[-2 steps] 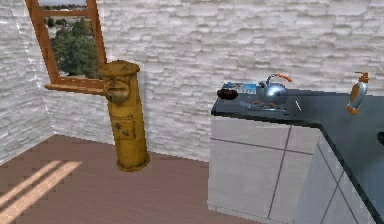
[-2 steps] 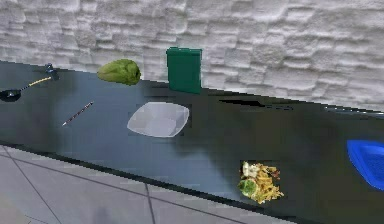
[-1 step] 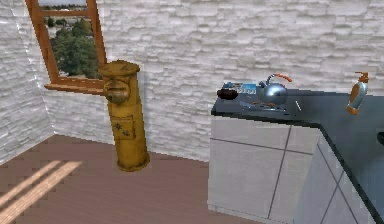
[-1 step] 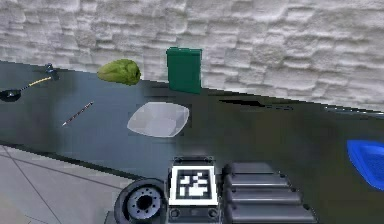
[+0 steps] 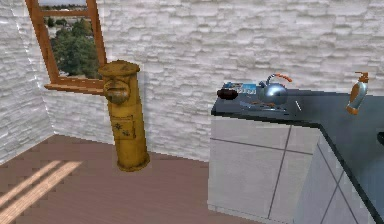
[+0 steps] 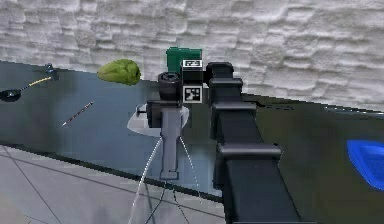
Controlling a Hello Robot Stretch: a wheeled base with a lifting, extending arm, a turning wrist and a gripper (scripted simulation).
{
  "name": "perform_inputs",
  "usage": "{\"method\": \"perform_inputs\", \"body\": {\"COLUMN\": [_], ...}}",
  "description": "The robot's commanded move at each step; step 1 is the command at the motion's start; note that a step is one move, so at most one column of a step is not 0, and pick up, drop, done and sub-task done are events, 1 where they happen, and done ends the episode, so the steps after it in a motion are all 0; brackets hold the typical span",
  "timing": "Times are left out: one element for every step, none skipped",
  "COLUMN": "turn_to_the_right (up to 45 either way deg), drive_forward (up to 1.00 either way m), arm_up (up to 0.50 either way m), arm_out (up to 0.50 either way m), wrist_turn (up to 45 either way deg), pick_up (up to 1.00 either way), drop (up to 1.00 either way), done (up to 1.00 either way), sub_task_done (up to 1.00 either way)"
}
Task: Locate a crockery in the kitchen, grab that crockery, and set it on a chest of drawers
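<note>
Yellow pillar [image 5: 125, 115] ahead; sideways, gripper [image 6: 168, 190] and perhaps a lettuce [image 6: 118, 71].

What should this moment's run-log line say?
stage: at counter | pincer: near pale item on counter | held: cannot tell | nearby: lettuce, green box, utensil

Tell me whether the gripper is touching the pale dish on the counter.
Cannot tell. In the arm side view the gripper overlaps the pale dish; neither contact nor gap shows plainly.
</note>
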Motion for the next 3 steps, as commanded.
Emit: {"method": "perform_inputs", "body": {"turn_to_the_right": [0.0, 0.0, 0.0], "drive_forward": [0.00, 0.00, 0.00], "arm_up": [0.00, 0.00, 0.00], "arm_out": [0.00, 0.00, 0.00], "wrist_turn": [45.0, 45.0, 45.0], "pick_up": [0.00, 0.00, 0.00], "drop": [0.00, 0.00, 0.00], "done": [0.00, 0.00, 0.00], "sub_task_done": [0.00, 0.00, 0.00]}}
